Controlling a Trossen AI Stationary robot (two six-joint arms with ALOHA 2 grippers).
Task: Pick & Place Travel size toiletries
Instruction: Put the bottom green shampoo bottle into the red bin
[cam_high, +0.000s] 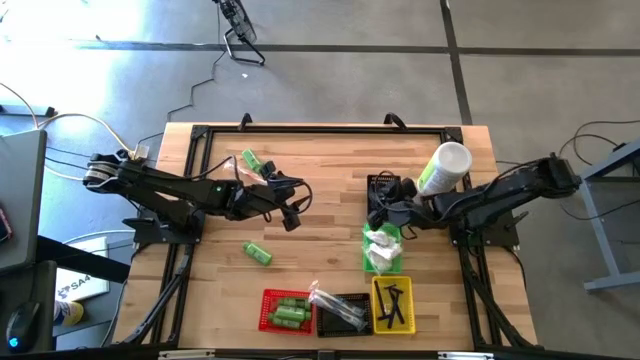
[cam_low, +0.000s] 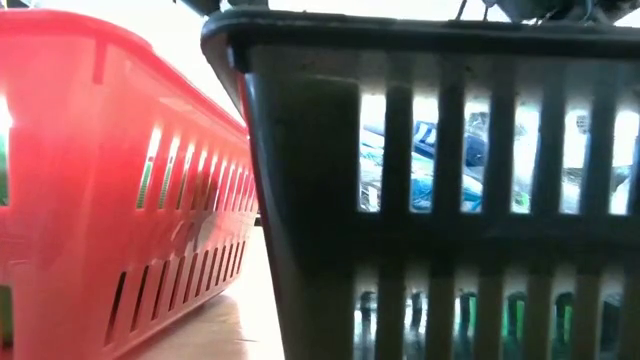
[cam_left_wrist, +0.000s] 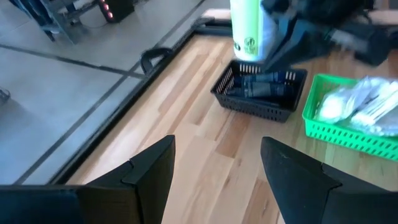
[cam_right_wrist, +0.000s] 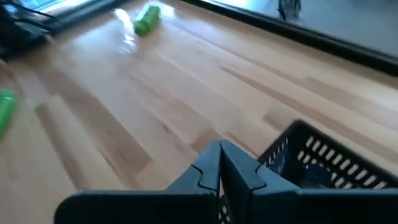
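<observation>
The left gripper (cam_high: 288, 205) hangs over the middle of the table (cam_high: 330, 150), fingers (cam_left_wrist: 152, 168) spread apart with nothing between them. Only bare wood shows between the fingers in the left wrist view.

The right gripper (cam_high: 385, 212) sits at the upper black basket (cam_high: 383, 187), just beside its rim. Its fingertips (cam_right_wrist: 219, 163) are pressed together with nothing seen between them, and the basket wall (cam_right_wrist: 323, 158) stands close beside them.

Two green bottles lie loose on the wood. One (cam_high: 250, 160) is near the far left area of the table, close to the left arm. The other (cam_high: 258, 253) lies nearer the front, apart from the baskets. A wide stretch of open board separates the two grippers.

Dark tubes (cam_left_wrist: 264, 87) lie inside the upper black basket. A green basket (cam_high: 385, 262) just in front of it holds white packets (cam_high: 381, 245). A white and green canister stands at the right, next to the right arm.

Along the front edge sit three baskets side by side. The red basket (cam_high: 268, 318) holds green bottles (cam_high: 290, 313). The lower black basket (cam_high: 355, 300) holds clear-wrapped items (cam_high: 330, 300). The yellow basket (cam_high: 378, 320) holds thin black pieces (cam_high: 393, 303). The low view is filled by the red and black basket walls.
</observation>
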